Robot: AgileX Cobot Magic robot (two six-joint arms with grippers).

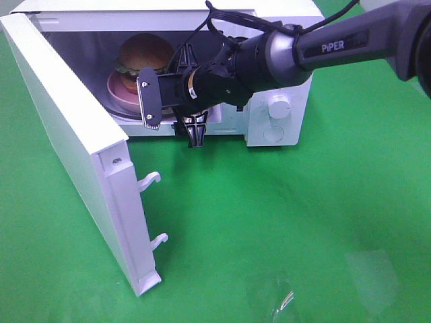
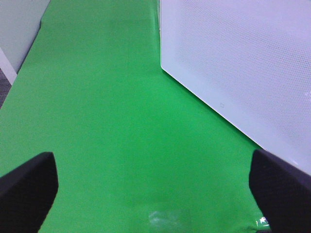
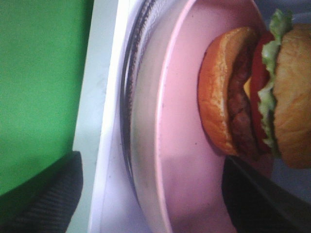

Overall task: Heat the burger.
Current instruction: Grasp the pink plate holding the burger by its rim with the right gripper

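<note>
1. Golden-brown and glossy, the round burger [image 1: 143, 54] with its green lettuce frill and dark patty sits on a round pink plate [image 1: 120, 95] inside the white box-shaped microwave [image 1: 279, 67], which suits the heating task: the food is already in the cavity.
2. The plate rests on the clear glass turntable [image 3: 141, 121], so it can turn during heating.
3. The black right gripper [image 1: 175, 111] hangs at the cavity mouth, jaws spread wide and holding nothing; judging by this, the plate is set down.
4. The white microwave door [image 1: 74, 141] stands swung open, leaving room for the arm.
5. The left gripper [image 2: 153, 194] hovers over the green table cover [image 2: 107, 121] beside the door, fingers wide apart, empty, probably placed to push it shut.
</note>
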